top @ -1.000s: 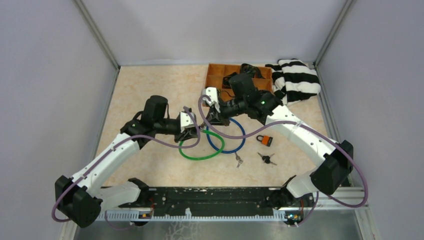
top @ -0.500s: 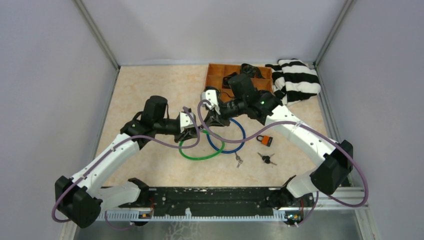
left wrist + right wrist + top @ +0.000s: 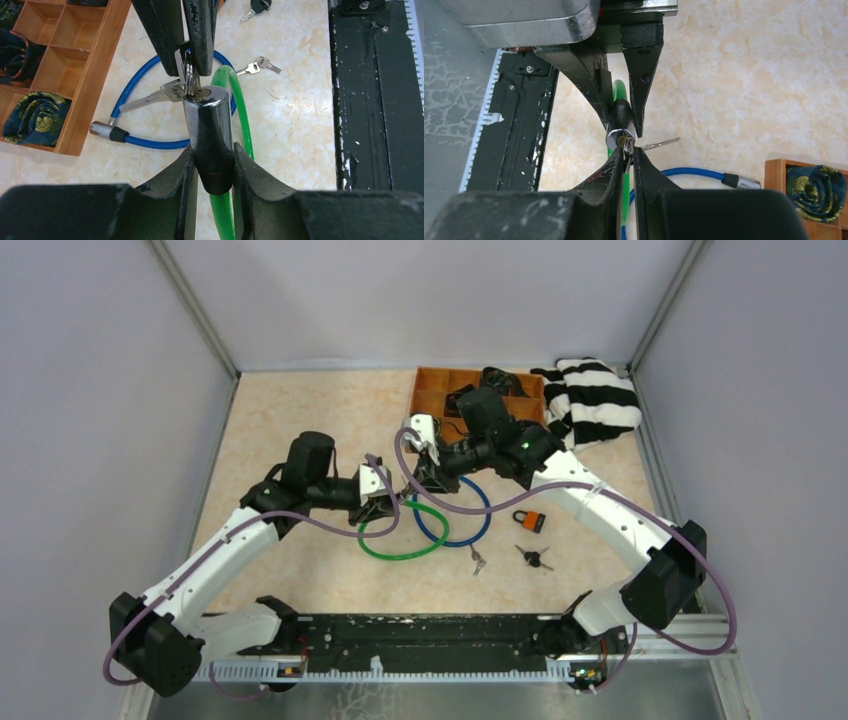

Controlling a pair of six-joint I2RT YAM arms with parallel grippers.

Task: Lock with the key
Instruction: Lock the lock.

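Note:
The green cable lock (image 3: 400, 552) lies in a loop on the table, and its chrome and black cylinder (image 3: 207, 125) is raised off it. My left gripper (image 3: 212, 150) is shut on the black end of that cylinder. A key (image 3: 187, 80) stands in the keyhole on the cylinder's chrome face (image 3: 619, 134). My right gripper (image 3: 629, 150) faces the left one, and its fingertips pinch the key's head with only a thin gap between them. A second key (image 3: 659, 144) hangs sideways from the same ring. In the top view the two grippers meet at the table's middle (image 3: 405, 490).
A blue cable lock (image 3: 455, 538) lies partly under the green one. An orange padlock (image 3: 529, 520) and two loose key bunches (image 3: 478, 560) (image 3: 535, 558) lie to the right. A wooden compartment tray (image 3: 430, 390) and a striped cloth (image 3: 595, 400) are at the back.
My right gripper shifted slightly left at the lock, then came back. Its fingers stand a little wider around the key. The left arm held still.

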